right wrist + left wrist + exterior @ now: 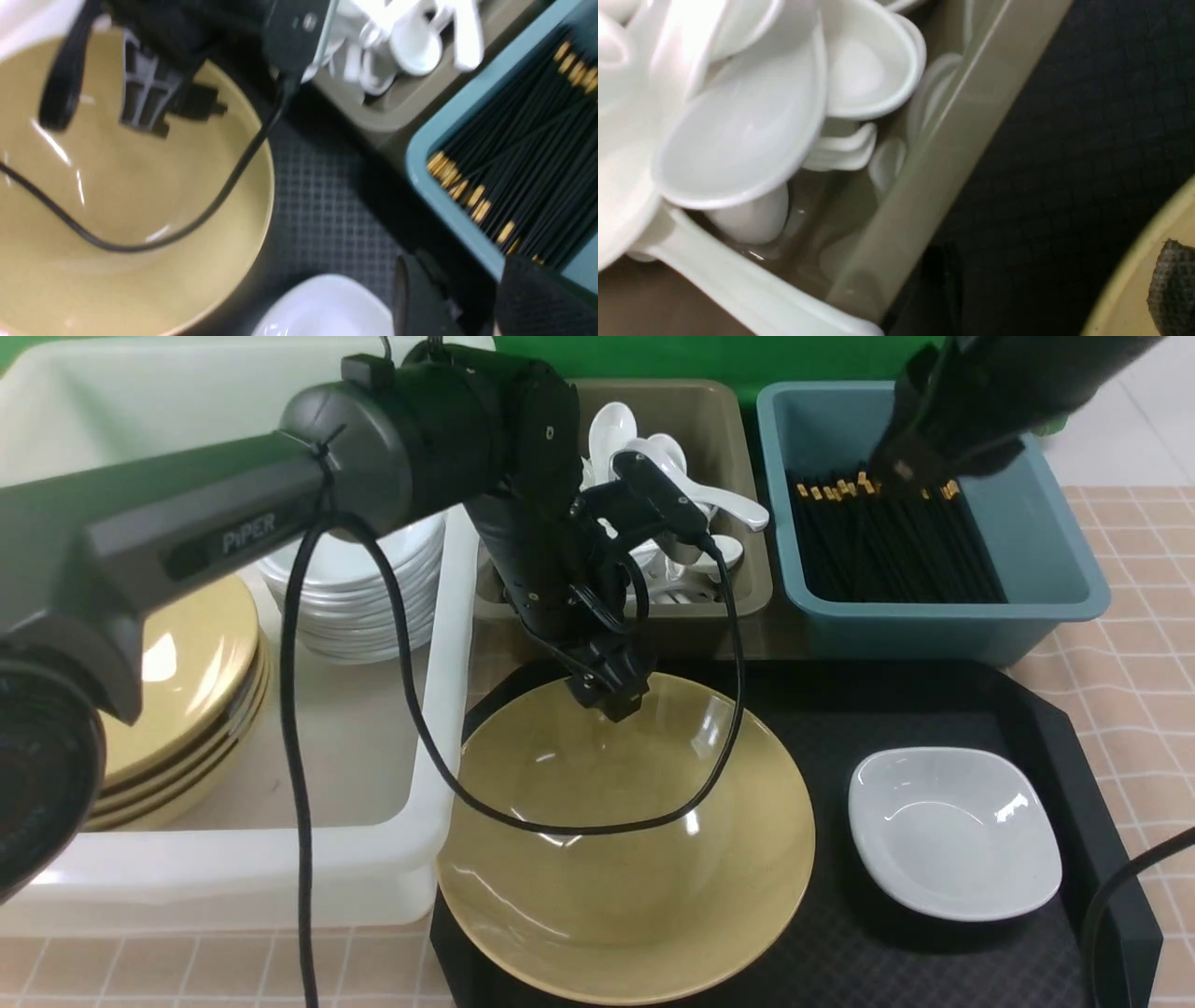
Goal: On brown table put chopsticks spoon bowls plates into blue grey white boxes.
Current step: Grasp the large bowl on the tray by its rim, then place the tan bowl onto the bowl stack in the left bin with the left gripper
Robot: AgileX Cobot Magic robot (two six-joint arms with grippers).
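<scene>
Your left end effector [1057, 287] is open above the large yellow plate [625, 896] on the black tray [803, 933]; your right end effector [472, 298] is open too. The white dish [952, 835] lies beside that plate. Spoons [611, 434] fill the grey box [738, 439], chopsticks [896, 546] the blue box [962, 611].

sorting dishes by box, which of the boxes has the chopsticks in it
The blue box, right of the brown-grey box and the large white box; only it shows black chopsticks with gold ends.
</scene>
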